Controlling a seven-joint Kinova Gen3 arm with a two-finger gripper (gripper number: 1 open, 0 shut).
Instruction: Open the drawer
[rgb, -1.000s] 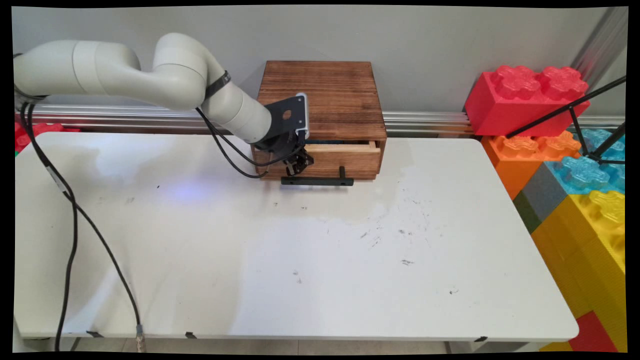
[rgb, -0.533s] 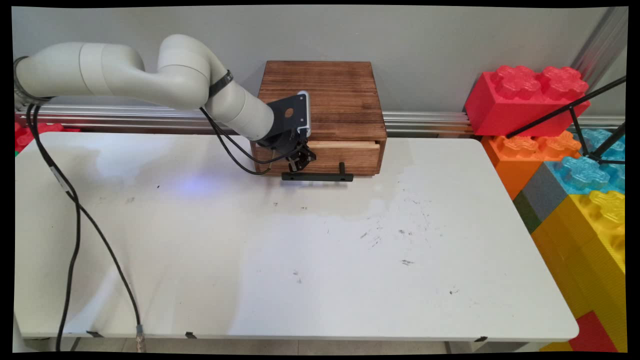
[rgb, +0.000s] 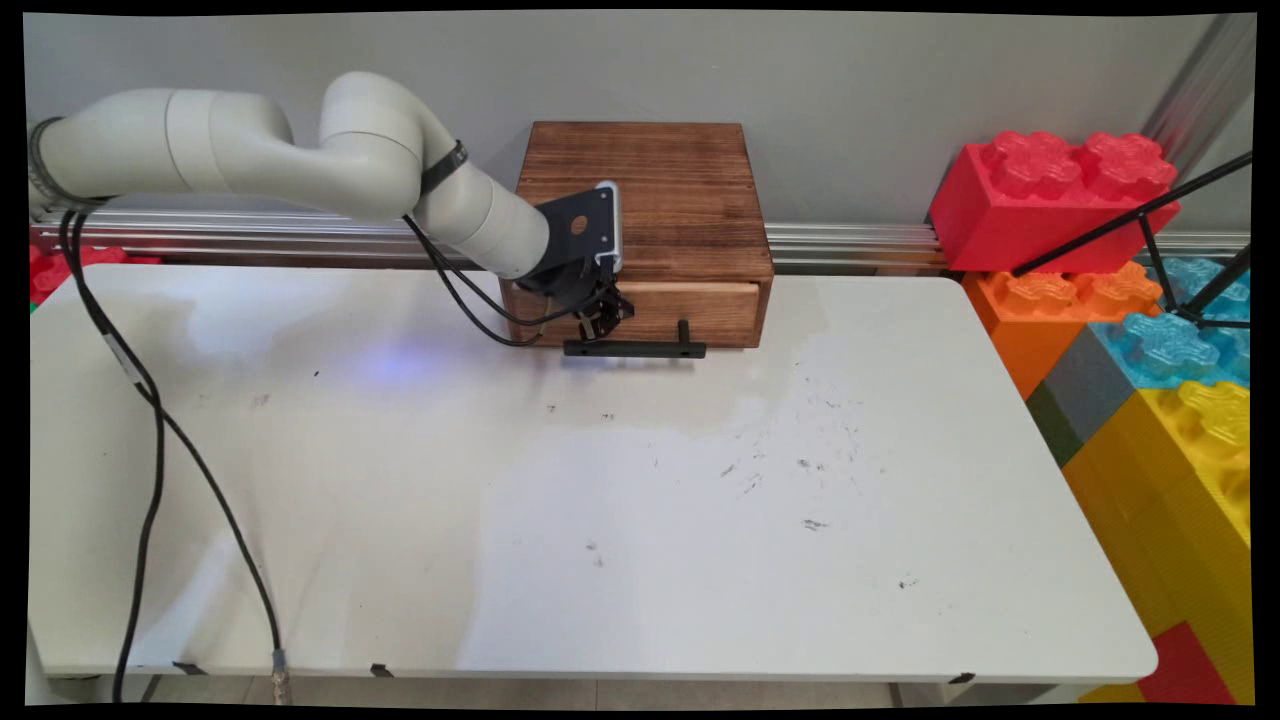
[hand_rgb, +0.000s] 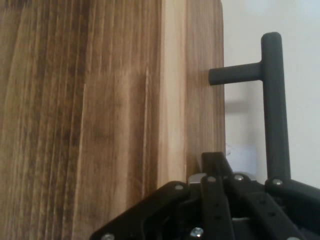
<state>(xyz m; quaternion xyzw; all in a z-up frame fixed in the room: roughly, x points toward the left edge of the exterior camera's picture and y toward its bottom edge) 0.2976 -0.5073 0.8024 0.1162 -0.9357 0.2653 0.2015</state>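
Observation:
A dark wooden box (rgb: 640, 190) stands at the table's far edge against the wall. Its drawer front (rgb: 700, 310) sits almost flush with the box, showing only a thin pale strip along the top. A black bar handle (rgb: 635, 349) sticks out from the drawer towards the near side. My gripper (rgb: 603, 322) is shut, with its tips against the left part of the drawer front, just above the handle's left end. In the hand view the gripper (hand_rgb: 217, 160) lies against the drawer front (hand_rgb: 205, 115), with the handle (hand_rgb: 275, 100) running beside it on the right.
Large toy bricks in red (rgb: 1050, 195), orange, blue and yellow (rgb: 1180, 470) are stacked beyond the table's right edge. A black tripod leg (rgb: 1140, 215) crosses them. Black cables (rgb: 150, 440) hang from the arm over the table's left side. The white table (rgb: 640, 520) carries small dark scuffs.
The drawer has slid back into the box, from partly open to almost shut. The gripper and handle moved with it towards the wall.

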